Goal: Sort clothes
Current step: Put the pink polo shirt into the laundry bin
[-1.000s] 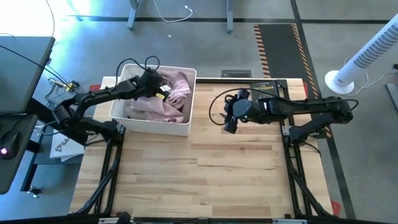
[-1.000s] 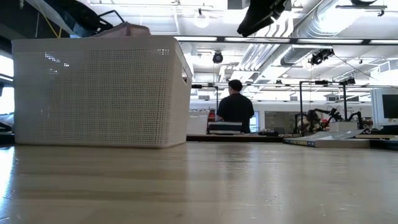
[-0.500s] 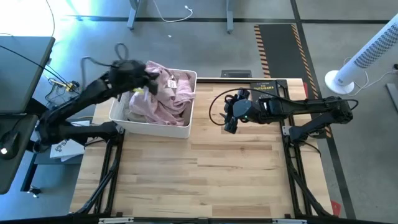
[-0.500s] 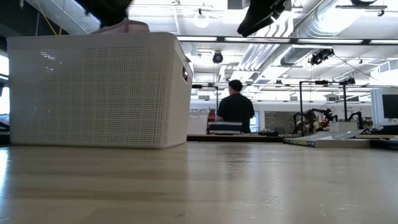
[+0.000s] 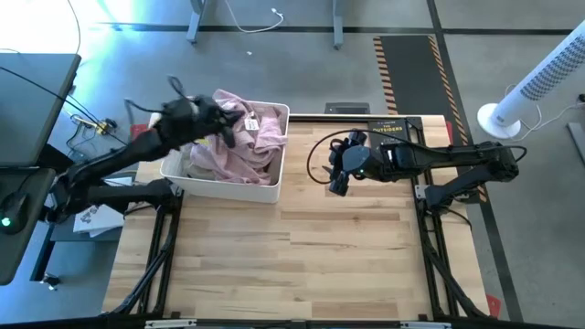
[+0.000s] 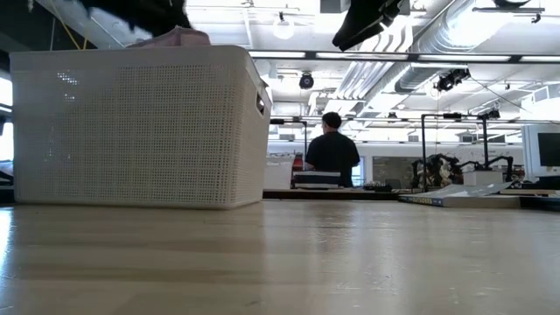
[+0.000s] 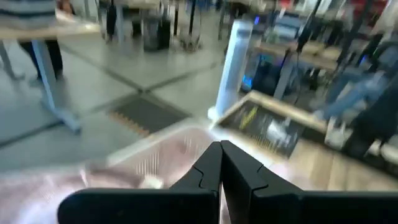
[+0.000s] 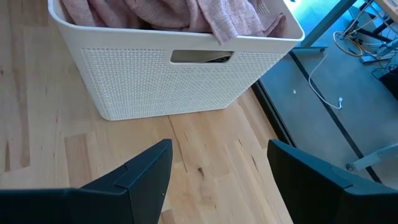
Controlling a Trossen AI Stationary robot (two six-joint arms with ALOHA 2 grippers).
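Observation:
A light pink garment [image 5: 251, 146] fills the white lattice basket [image 5: 219, 187] at the table's far left, and part of it is pulled up above the rim [image 5: 228, 99]. A paler beige piece [image 5: 194, 163] shows at the basket's left side. The other clothes are hidden. My left gripper [image 5: 226, 123] is over the basket, and its fingers [image 7: 211, 168] are shut in the wrist view. My right gripper [image 5: 336, 181] hangs open and empty above the table, right of the basket, and faces it [image 8: 217, 168]. My left gripper is shut and empty above the light pink garment, coming from above and from the table's left. The raised cloth rests slack, and the rest of it lies in the basket.
A black paperback book [image 5: 388, 128] lies at the table's far edge behind my right arm. A white tower fan [image 5: 539, 87] stands off the table to the right. A person [image 6: 332, 153] stands far behind the table. Bare wood [image 5: 292, 247] runs to the near edge.
My left gripper has risen out of the basket and moved a little toward the table's far edge. It has drawn part of the pink garment up above the rim, while the rest has stayed in the basket.

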